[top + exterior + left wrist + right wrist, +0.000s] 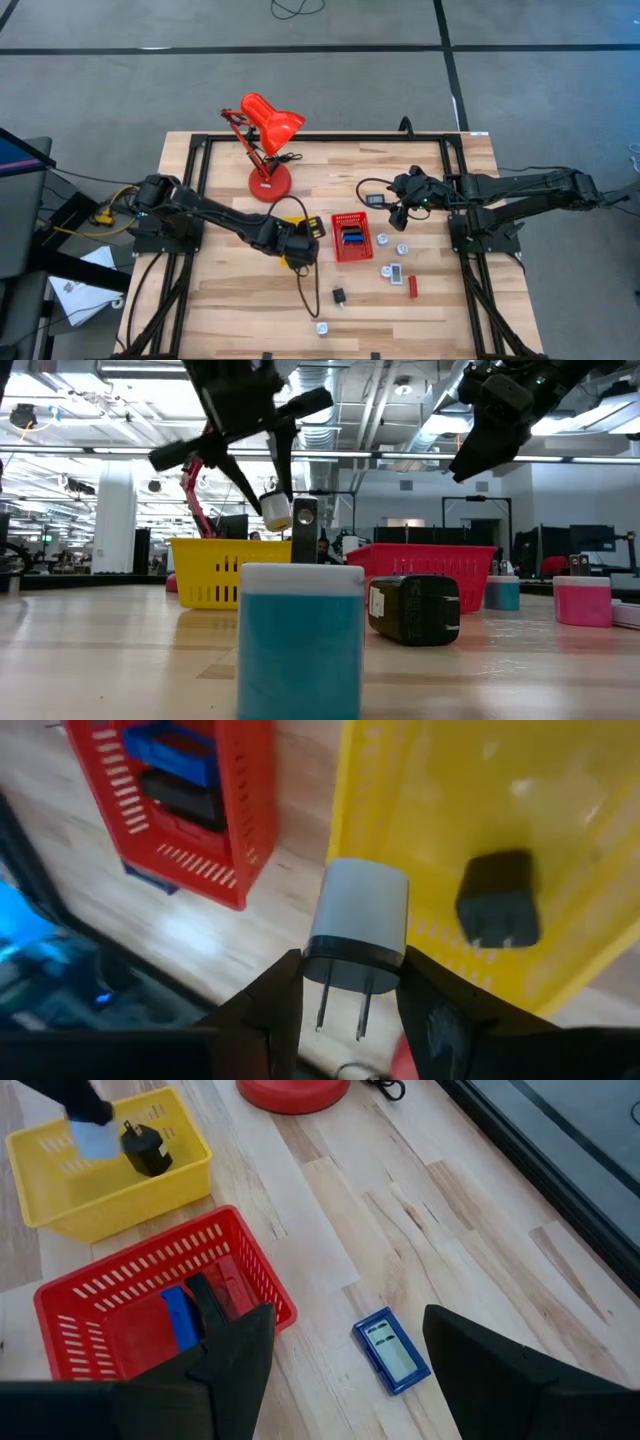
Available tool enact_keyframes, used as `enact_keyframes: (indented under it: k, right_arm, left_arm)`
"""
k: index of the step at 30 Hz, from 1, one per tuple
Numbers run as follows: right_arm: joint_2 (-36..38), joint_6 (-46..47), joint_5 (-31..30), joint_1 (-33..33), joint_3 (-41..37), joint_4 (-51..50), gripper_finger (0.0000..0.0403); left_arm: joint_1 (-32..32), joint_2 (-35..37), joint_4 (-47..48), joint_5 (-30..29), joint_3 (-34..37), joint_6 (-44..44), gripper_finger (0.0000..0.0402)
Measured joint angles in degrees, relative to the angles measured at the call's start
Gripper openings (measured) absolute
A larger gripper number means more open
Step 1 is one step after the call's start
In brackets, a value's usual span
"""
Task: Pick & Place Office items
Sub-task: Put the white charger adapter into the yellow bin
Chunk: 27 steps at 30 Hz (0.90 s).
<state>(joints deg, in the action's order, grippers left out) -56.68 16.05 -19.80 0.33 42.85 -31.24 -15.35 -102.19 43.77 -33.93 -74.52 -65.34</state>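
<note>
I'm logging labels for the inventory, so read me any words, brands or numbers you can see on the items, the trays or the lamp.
No text can be read in these pictures.
black adapter on the table: a pale label on its side, too blurred to read.
blue flat piece beside the red tray: a pale panel with marks, too small to read.
white charger in the left gripper, yellow tray, red lamp: no lettering shows.
</note>
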Motion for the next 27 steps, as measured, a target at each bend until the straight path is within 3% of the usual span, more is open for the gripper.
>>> enact_keyframes:
  k: [4,11,18,27]
  right_arm:
    - [0.0,0.0,0.0,0.0,0.0,0.0,0.0249]
    - [0.0,-0.2,0.0,0.0,0.0,0.0,0.0249]
    - [0.0,-0.2,0.0,0.0,0.0,0.0,0.0249]
    - [0.0,-0.2,0.0,0.0,0.0,0.0,0.0249]
  left_arm:
    - [0.0,0.0,-2.3,-4.6,2.8,-3.3,0.0135]
    - [-0.4,0.0,-11.6,-5.6,7.8,-10.1,0.0135]
    - [-0.4,0.0,-14.7,-5.6,12.0,-16.5,0.0136]
    - [-0.4,0.0,-21.0,-5.5,15.6,-17.4,0.014]
